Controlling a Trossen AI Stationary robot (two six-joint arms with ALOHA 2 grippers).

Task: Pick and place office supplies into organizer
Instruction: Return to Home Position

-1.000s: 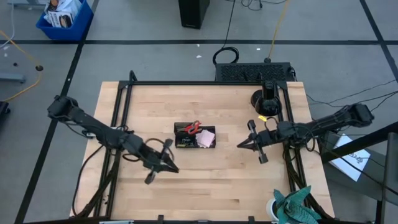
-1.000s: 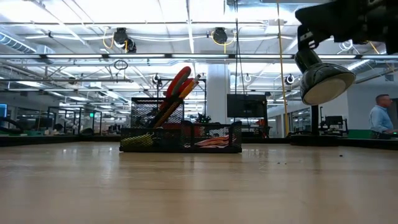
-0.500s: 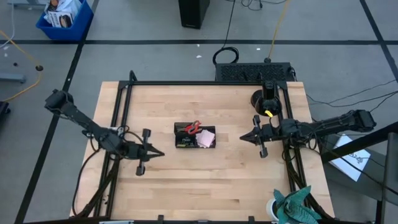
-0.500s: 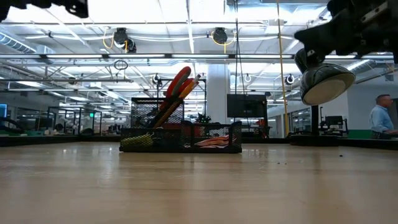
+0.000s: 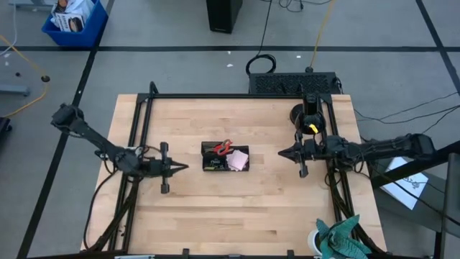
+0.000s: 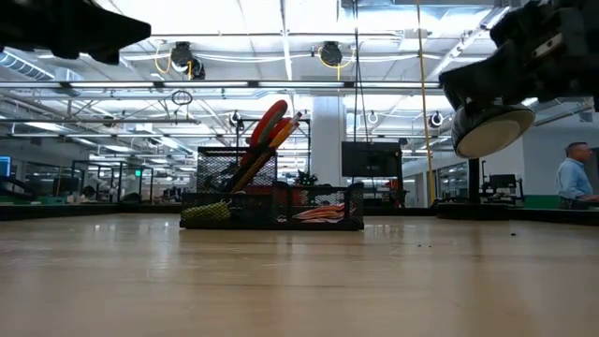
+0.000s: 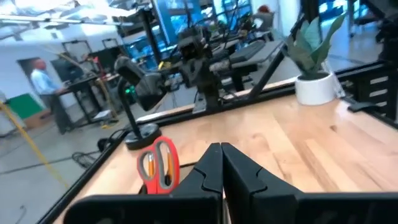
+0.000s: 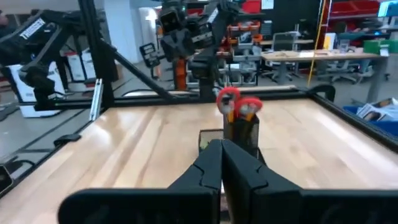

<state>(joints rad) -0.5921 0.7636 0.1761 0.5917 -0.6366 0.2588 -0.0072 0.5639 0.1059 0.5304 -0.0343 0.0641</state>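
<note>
The organizer (image 5: 225, 157), a small black mesh tray, stands at the table's middle. Red-handled scissors (image 5: 223, 147) stand upright in it, handles up (image 6: 267, 126), beside orange pencils (image 6: 251, 167). A pink sticky-note pad (image 5: 239, 160) lies in its right part. My left gripper (image 5: 185, 167) hovers shut to the left of the organizer, pointing level at it, above the table. My right gripper (image 5: 280, 153) hovers shut to the organizer's right, also pointing level at it. In each wrist view the fingers (image 7: 221, 155) (image 8: 221, 152) are shut on nothing, and the scissors (image 7: 158, 165) (image 8: 239, 102) show beyond them.
A round black stand base (image 5: 307, 116) sits at the far right of the table. A white pot with a teal plant (image 5: 336, 237) stands at the near right corner. Black frame rails (image 5: 140, 129) run along the table's left, far and right sides.
My left gripper has drawn back from the near middle toward the table's left and far side, and has swung round until it points level at the organizer. My right gripper has shifted a little toward the far edge and has turned to point straight left.
</note>
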